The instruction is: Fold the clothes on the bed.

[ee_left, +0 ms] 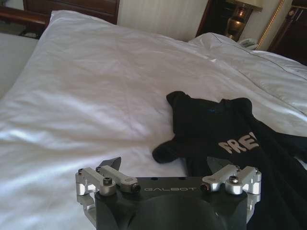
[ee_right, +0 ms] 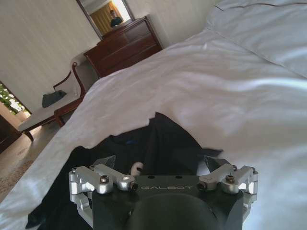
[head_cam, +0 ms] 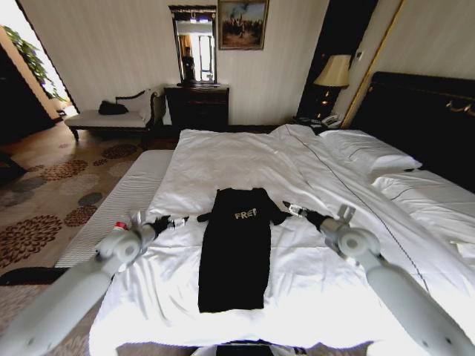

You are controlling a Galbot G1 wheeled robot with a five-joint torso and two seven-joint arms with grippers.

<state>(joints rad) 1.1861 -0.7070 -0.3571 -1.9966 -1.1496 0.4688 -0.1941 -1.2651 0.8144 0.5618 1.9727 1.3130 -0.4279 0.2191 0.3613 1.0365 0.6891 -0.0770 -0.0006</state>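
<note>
The clothes, one black T-shirt (head_cam: 234, 248) with white lettering, lie on the white bed (head_cam: 237, 159) as a narrow lengthwise strip, both short sleeves sticking out near the collar. My left gripper (head_cam: 180, 220) hovers open just beside the shirt's left sleeve, and my right gripper (head_cam: 287, 205) stands open by the right sleeve. In the left wrist view the open left gripper (ee_left: 163, 165) sits just short of the sleeve end of the T-shirt (ee_left: 225, 129). The right wrist view has the right gripper (ee_right: 160, 165) low over the T-shirt (ee_right: 158, 143), nothing between its fingers.
A grey striped bench (head_cam: 126, 200) runs along the bed's left side, with a small red-capped bottle (head_cam: 120, 225) near my left arm. White pillows (head_cam: 367, 152) lie at the dark headboard (head_cam: 415, 119). A dresser (head_cam: 197, 107) and a chaise (head_cam: 111, 119) stand by the far wall.
</note>
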